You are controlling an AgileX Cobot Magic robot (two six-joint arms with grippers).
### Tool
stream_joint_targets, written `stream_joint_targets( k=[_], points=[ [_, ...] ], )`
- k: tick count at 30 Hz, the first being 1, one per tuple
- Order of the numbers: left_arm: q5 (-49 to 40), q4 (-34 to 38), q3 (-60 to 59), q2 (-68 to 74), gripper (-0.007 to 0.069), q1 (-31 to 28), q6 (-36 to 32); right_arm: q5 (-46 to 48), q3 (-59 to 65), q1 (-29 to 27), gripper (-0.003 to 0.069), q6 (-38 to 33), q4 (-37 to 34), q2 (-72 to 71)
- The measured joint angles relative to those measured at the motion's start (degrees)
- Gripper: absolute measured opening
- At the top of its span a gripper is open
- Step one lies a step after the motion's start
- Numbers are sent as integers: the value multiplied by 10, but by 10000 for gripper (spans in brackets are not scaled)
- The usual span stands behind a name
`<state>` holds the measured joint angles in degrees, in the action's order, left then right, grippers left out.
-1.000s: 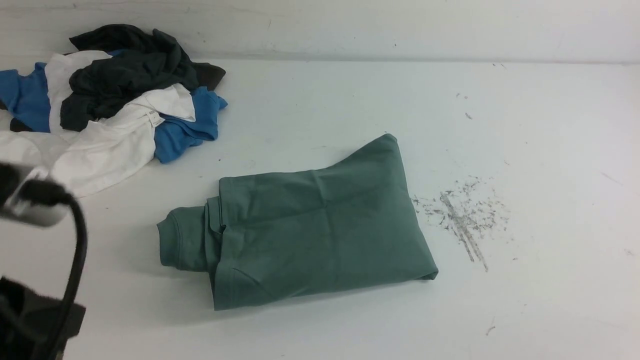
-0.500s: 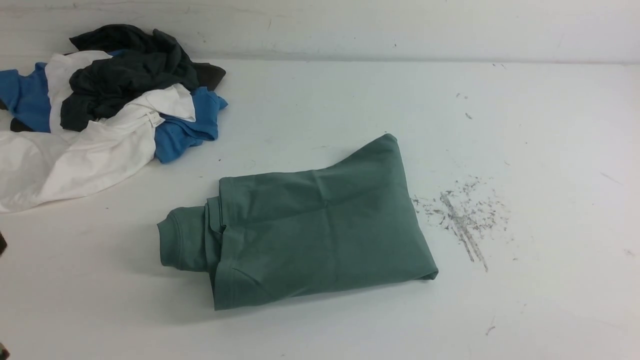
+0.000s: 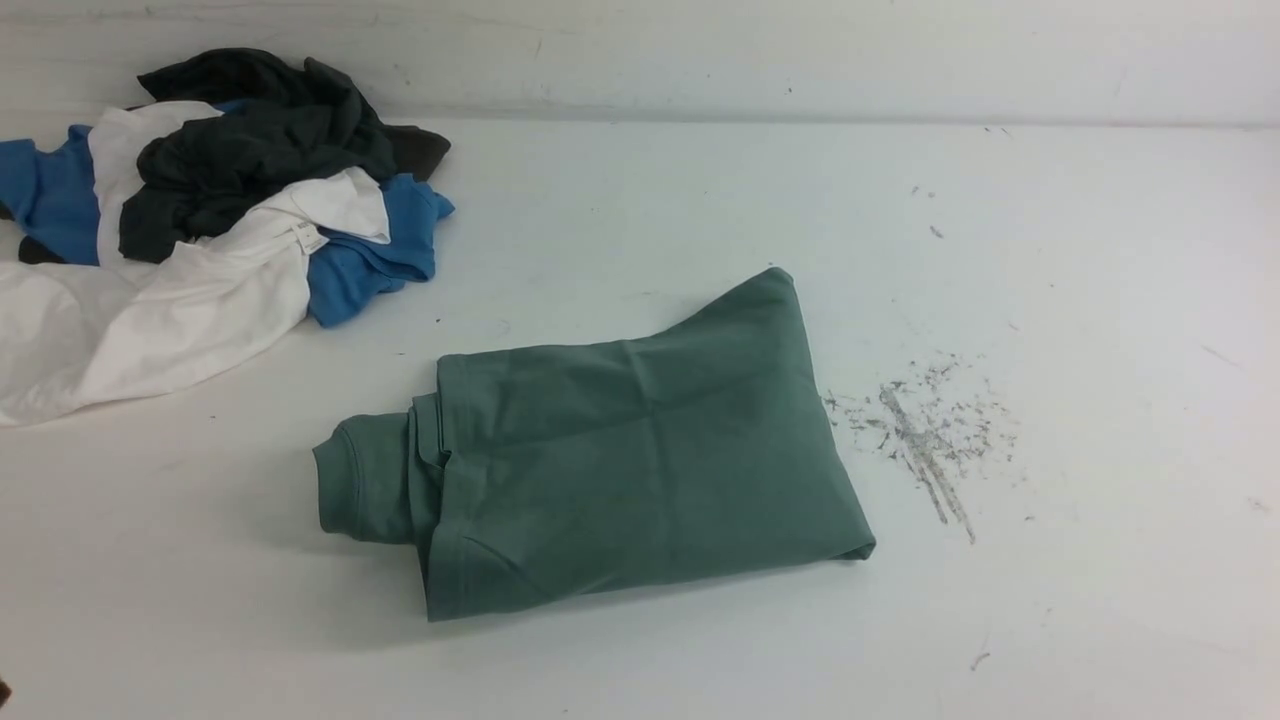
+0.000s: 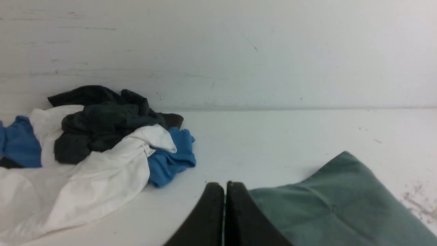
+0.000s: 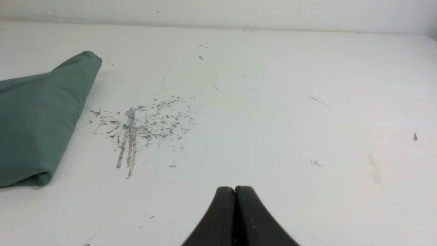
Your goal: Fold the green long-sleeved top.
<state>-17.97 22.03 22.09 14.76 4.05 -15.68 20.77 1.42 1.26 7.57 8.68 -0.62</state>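
The green long-sleeved top [image 3: 620, 450] lies folded into a compact rectangle in the middle of the white table, with a ribbed edge sticking out at its left end. It also shows in the left wrist view [image 4: 341, 205] and in the right wrist view [image 5: 37, 116]. My left gripper [image 4: 225, 186] is shut and empty, held back from the top's near-left side. My right gripper [image 5: 235, 189] is shut and empty, over bare table to the right of the top. Neither gripper shows in the front view.
A heap of blue, white and dark grey garments [image 3: 210, 210] lies at the table's far left, also in the left wrist view [image 4: 95, 150]. A patch of grey scuff marks [image 3: 925, 430] lies right of the top. The back wall [image 3: 700, 50] bounds the table.
The left arm, seen at the front view's left edge one second ago, has drawn back out of that view. The green top has not moved.
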Motion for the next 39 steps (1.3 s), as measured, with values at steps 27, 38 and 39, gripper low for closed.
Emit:
stream_joint_targets(
  k=[27,38,39],
  points=[
    [-31,-243,-234,-153,-1,0,194,1,0,0,-15,0,1,0],
    [-31,-236,-233,-153,-1,0,189,1,0,0,-15,-5,1,0],
    [-31,-236,-233,-153,-1,0,189,1,0,0,-15,-7,1,0]
  ],
)
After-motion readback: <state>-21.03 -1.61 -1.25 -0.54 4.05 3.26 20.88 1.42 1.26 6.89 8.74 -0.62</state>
